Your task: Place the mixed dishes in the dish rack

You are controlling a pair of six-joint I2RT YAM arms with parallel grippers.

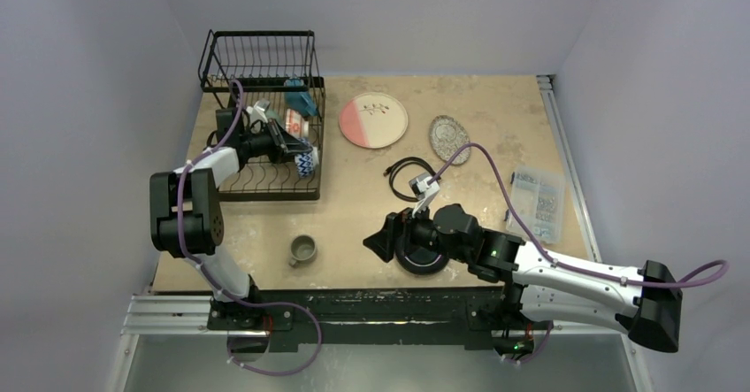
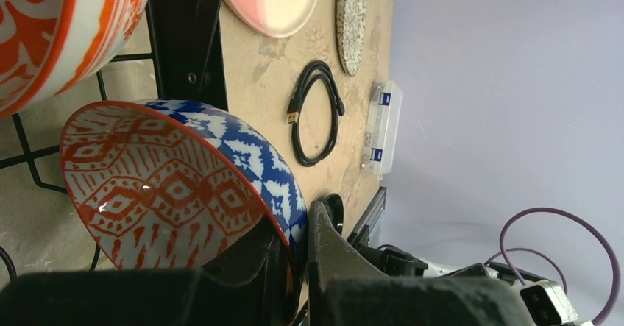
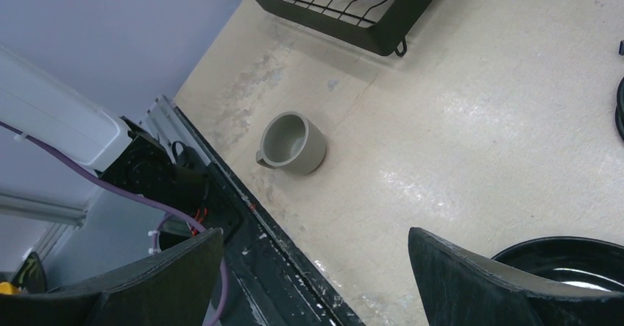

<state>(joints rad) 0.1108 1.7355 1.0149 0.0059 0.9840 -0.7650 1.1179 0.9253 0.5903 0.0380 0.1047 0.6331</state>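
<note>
Rack: the dish rack [image 1: 261, 54] stands at the far left of the table, with a tall basket at the back and a low tray in front
Already in: a mint-green bowl [image 1: 301, 102], a blue cup and an orange-and-white dish [image 2: 44, 32] sit in the rack, near the right side of the low tray
Going in now: the red-patterned bowl [image 2: 169, 186], red inside and blue outside, is tipped on its side in the right corner of the low tray. I cannot tell if it rests on the wires yet
Left claw: the left gripper [image 2: 293, 260] is pinched tight on the rim of that bowl, one finger inside and one outside
Right claw: the right gripper [image 3: 315, 241] is spread wide and holds nothing. It hangs low over the table, with the black plate [image 3: 566, 263] just beside one finger
Waiting on the table: the pink-and-white large plate [image 1: 373, 119] and the speckled grey small plate [image 1: 449, 138] lie near each other to the right of the rack. The small grey cup [image 1: 303, 250] stands upright by itself near the front edge
Mug: it is the small grey cup near the front edge
Not dishes: the black coiled cable [image 1: 407, 178] and the clear plastic box [image 1: 538, 202]
How far: I think less than half is done, with three in, one going in and four I can see left to load
</note>
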